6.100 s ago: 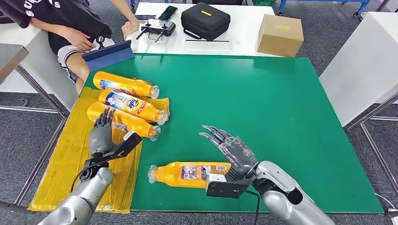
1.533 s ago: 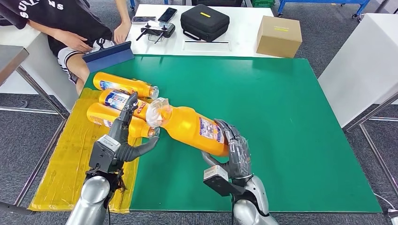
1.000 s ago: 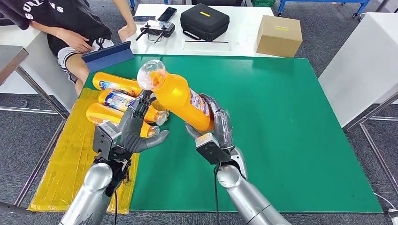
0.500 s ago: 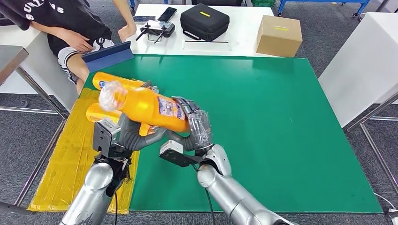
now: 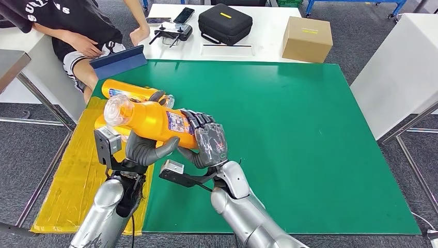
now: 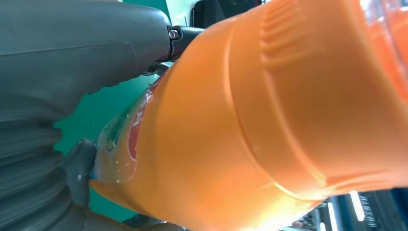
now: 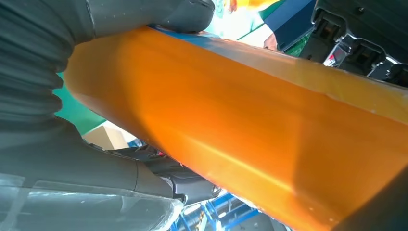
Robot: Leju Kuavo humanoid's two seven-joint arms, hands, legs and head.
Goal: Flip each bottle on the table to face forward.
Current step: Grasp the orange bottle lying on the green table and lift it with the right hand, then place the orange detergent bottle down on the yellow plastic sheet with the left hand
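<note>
Mid-task, one bottle (image 5: 155, 120) in the air, held above the left side of the bench (image 5: 310, 144), over the row of bottles lying at the yellow sheet (image 5: 72, 181). Right hand (image 5: 209, 144) wraps the base end, fingers curled over the body next to the label. Left hand (image 5: 147, 150) cups it from underneath near the shoulder, thumb up against the orange wall; I read both hands as gripping the bottle, a two-hand hold. Long axis runs roughly level, slightly tilted, clear cap (image 5: 114, 109) toward the robot's left and a bit up, base toward the right. A label patch faces up toward the head camera beside the right fingers; text too small to read, so can't tell if that's the front face. Left wrist view shows the orange shoulder ribs well away from the palm, right wrist view shows the orange body pressed against the thumb. Of the row behind, one bottle (image 5: 131, 90) is plainly visible, lying flat with a label showing; the others are mostly hidden by the held one, so their facing can't be judged. Remaining, by my read: set this one down label-forward beside the row, then check the rest.
</note>
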